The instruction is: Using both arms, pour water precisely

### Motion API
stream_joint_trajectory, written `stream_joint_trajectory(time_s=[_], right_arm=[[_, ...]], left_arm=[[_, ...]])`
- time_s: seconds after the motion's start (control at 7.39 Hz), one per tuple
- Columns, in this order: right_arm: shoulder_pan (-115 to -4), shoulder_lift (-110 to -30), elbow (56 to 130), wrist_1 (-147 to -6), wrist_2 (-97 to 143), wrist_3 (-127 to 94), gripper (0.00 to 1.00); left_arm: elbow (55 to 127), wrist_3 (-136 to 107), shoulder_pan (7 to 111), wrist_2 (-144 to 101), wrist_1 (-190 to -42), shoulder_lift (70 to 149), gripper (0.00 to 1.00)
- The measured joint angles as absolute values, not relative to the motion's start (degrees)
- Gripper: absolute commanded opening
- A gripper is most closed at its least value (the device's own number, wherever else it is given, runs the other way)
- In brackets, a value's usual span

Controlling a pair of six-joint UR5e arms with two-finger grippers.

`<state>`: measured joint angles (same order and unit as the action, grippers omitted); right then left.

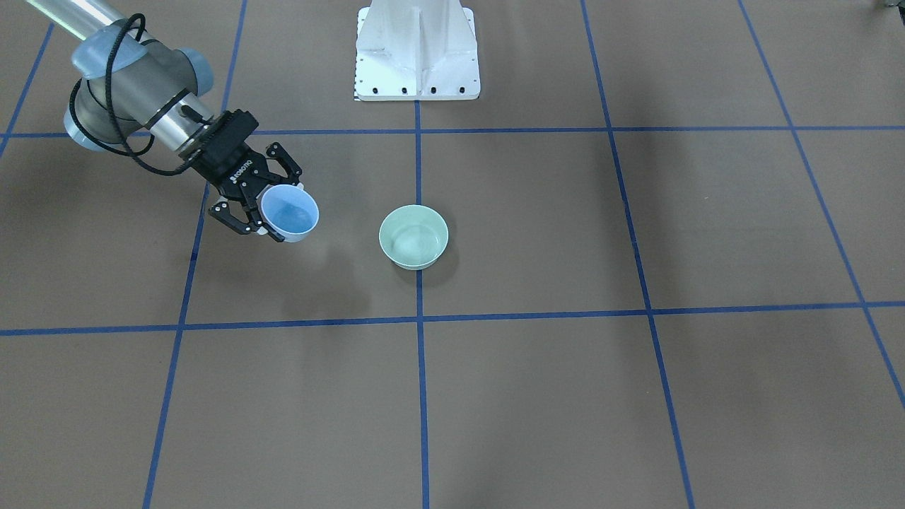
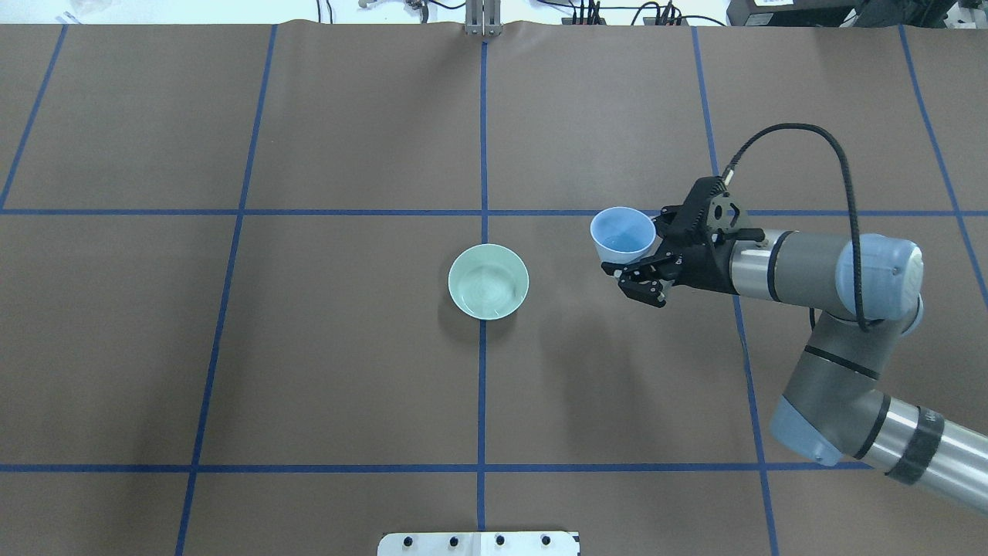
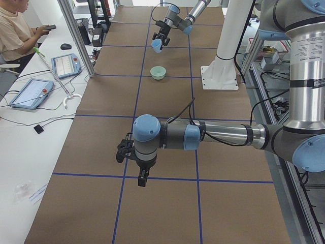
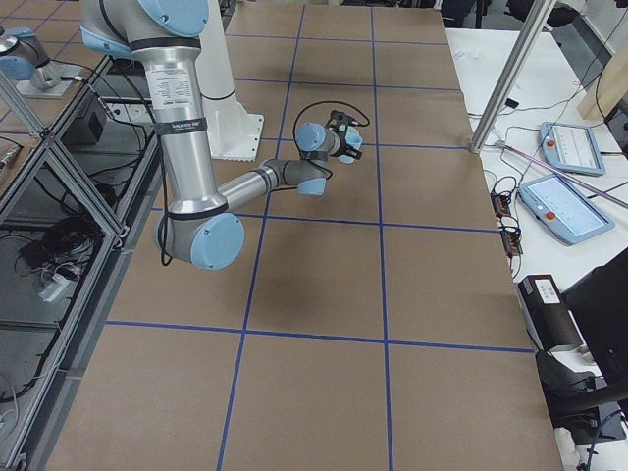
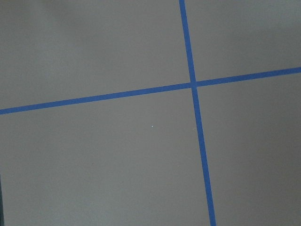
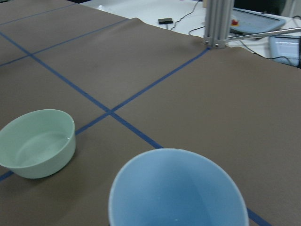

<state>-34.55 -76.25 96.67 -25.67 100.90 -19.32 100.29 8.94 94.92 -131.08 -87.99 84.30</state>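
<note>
My right gripper (image 1: 281,211) is shut on a pale blue cup (image 1: 290,213), held a little above the table and tilted steeply. It also shows in the overhead view (image 2: 634,242), with the cup (image 2: 622,233) to the right of a mint green bowl (image 2: 488,281). The bowl (image 1: 413,236) stands on the centre blue line, apart from the cup. The right wrist view shows the cup (image 6: 176,188) close below and the bowl (image 6: 37,143) to the left. My left gripper (image 3: 142,175) hangs over the table far off; I cannot tell whether it is open or shut.
The white pedestal (image 1: 417,49) stands at the robot's side of the table. The brown table cover (image 2: 309,347) has a blue tape grid. An operator (image 3: 12,30) sits at a side desk with tablets (image 3: 31,92). An aluminium post (image 6: 217,23) stands at the far edge.
</note>
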Motion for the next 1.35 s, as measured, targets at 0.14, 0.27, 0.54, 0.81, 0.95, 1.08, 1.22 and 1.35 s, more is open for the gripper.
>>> stream_joint_trajectory(time_s=[0.14,0.27,0.54,0.81,0.95,1.08,1.22,1.35], right_arm=[[-34.42,-73.66,96.73,-30.91,102.05,-18.41,0.0],[-34.24,-70.88,97.16,-38.06,103.38,-18.06,0.0],[-33.51,-65.72,99.11,-53.28,104.98,-17.96,0.0],[-31.96,-61.62,100.88,-66.28,104.89,-18.04,0.0],[-31.38,-58.74,101.6,-74.98,105.13,-18.08,0.0],[-30.76,-55.97,102.1,-82.76,105.42,-18.09,0.0],[-30.11,-53.61,102.05,-88.86,105.73,-18.12,0.0],[-29.54,-51.78,101.75,-93.49,105.83,-18.16,0.0]], left_arm=[[100.22,8.89,94.92,-131.08,-87.96,84.16,1.0],[100.13,8.79,94.92,-131.11,-87.94,83.97,1.0],[99.88,8.59,94.92,-131.13,-87.93,83.65,1.0],[99.38,8.53,94.92,-131.62,-87.97,83.52,1.0],[99.29,8.53,94.92,-132.06,-87.98,83.43,1.0],[99.27,8.53,94.92,-132.25,-87.98,83.37,1.0],[99.28,8.53,94.94,-132.32,-87.98,83.31,1.0],[99.3,8.53,94.98,-132.35,-87.98,83.27,1.0]])
